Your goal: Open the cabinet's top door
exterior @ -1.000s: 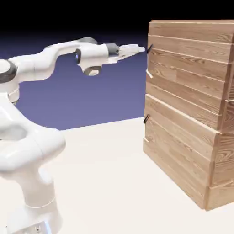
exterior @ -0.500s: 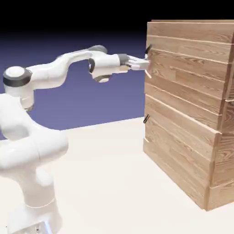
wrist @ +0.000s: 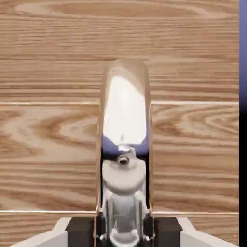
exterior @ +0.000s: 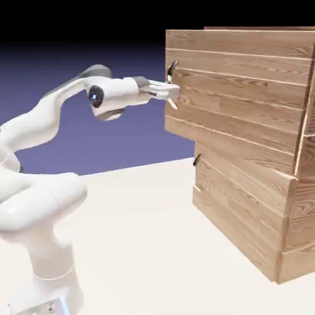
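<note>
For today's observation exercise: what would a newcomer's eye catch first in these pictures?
The tall plank cabinet on the exterior view's right, its top door jutting out past the lower part. Next, the white arm's gripper shut on the door's handle, which gleams mirror-like mid-frame in the hand view.

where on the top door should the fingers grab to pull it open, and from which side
Grip the handle, the shiny curved bar standing proud of the top door near its free edge. Come straight at the door face, one finger either side of the bar, as the gripper is now: the planks themselves offer no edge to pinch.
</note>
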Controlling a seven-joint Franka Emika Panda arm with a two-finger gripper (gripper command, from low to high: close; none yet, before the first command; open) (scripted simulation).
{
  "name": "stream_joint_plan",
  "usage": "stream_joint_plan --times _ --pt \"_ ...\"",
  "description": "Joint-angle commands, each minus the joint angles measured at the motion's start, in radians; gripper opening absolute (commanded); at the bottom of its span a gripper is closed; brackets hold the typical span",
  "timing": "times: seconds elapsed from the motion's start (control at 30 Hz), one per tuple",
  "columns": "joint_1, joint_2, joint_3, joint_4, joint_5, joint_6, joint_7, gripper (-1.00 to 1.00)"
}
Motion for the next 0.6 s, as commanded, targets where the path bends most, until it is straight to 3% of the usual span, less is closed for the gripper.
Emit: stream_joint_plan --times 0.0,0.3,0.57 --pt "0.012 -0.026 -0.018 -0.035 0.001 -0.044 0.000 -1.00" --pt "0.175 -0.099 -0.281 -0.334 -0.124 -0.375 -0.130 -1.00" --pt "0.178 -0.100 -0.571 -0.453 -0.335 -0.611 -0.222 -1.00"
